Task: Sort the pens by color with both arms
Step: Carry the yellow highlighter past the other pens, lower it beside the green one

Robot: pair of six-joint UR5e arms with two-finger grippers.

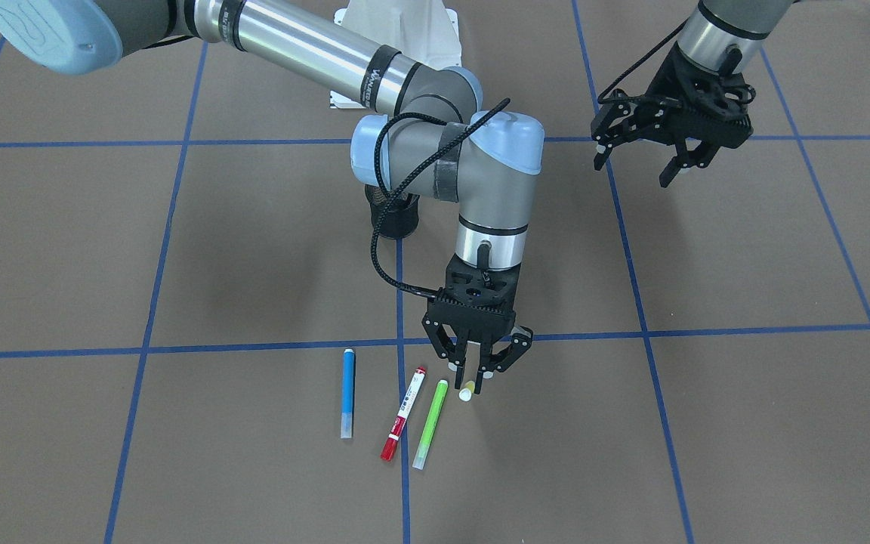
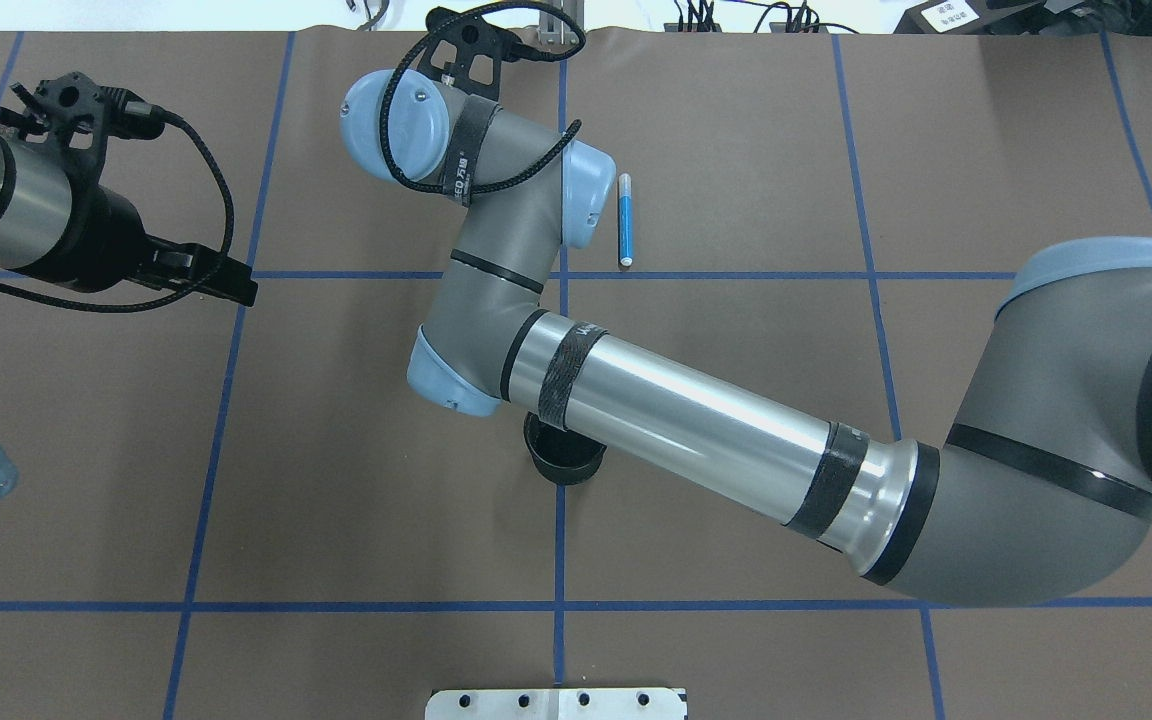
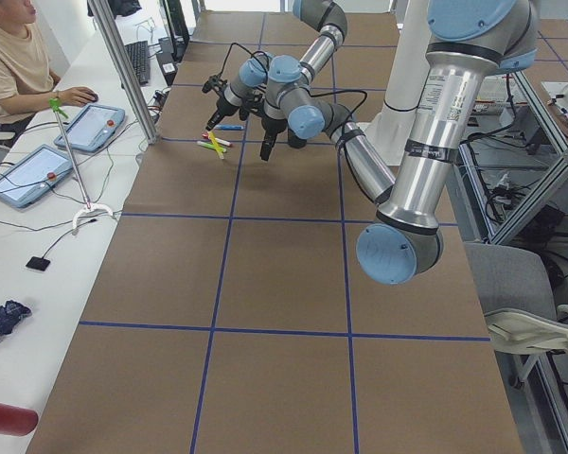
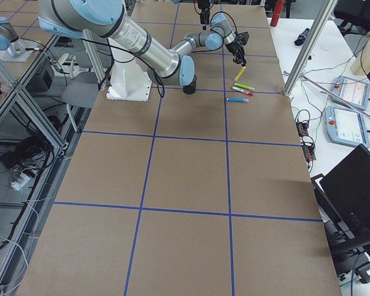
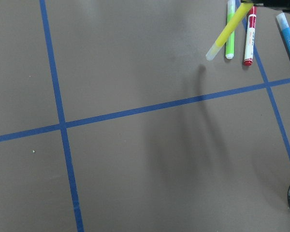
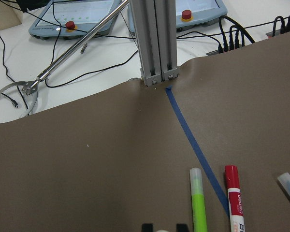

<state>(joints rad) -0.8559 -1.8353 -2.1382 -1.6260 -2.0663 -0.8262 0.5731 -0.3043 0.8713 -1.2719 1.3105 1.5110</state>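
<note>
Lime green pen (image 1: 430, 423), red-capped pen (image 1: 403, 414) label unreadable, right arm (image 1: 492, 189) jaws pinching yellow pen (image 1: 467, 393), left arm (image 1: 726, 30) jaws spread.

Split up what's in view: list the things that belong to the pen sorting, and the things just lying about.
Belongs to the job:
- blue pen, red-capped white pen and green pen, lying flat
- yellow pen, lifted in the right gripper
- left gripper, open and holding nothing

Just lying about:
- black cup
- tablet consoles
</note>
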